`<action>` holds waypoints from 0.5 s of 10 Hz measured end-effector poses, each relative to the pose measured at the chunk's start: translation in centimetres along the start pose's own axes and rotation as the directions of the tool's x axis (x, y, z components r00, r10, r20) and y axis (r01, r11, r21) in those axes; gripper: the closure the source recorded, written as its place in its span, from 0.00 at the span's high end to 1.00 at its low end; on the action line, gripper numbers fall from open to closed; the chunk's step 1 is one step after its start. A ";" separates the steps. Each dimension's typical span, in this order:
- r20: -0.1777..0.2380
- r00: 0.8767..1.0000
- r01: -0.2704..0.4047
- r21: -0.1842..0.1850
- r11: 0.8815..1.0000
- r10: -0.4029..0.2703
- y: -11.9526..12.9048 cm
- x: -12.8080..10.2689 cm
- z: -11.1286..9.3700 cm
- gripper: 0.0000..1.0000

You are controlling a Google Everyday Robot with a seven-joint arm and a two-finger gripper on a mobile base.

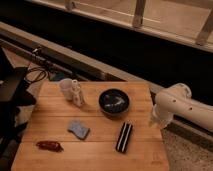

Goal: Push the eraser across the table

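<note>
The eraser (124,137) is a narrow black block with two pale stripes. It lies on the light-brown plank table (100,155), right of centre near the front, just below the dark bowl (114,102). My gripper (157,120) hangs at the end of the white arm (175,102), just off the table's right edge. It is to the right of the eraser and a little farther back, and it does not touch the eraser.
A blue sponge-like pad (78,129) lies mid-table and a small red-brown object (49,145) lies front left. A white cup and figurine (72,91) stand at the back left. Dark equipment and cables (15,95) are to the left. A dark wall and railing are behind.
</note>
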 end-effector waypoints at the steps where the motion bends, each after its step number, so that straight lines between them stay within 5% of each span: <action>1: -0.029 0.999 0.021 -0.035 0.999 -0.022 1.3 1.1 0.7 0.14; 3: -0.078 0.995 0.053 -0.081 0.995 -0.059 2.7 2.7 2.1 0.00; 5: -0.141 0.986 0.071 -0.112 0.991 -0.086 3.1 4.3 3.8 0.00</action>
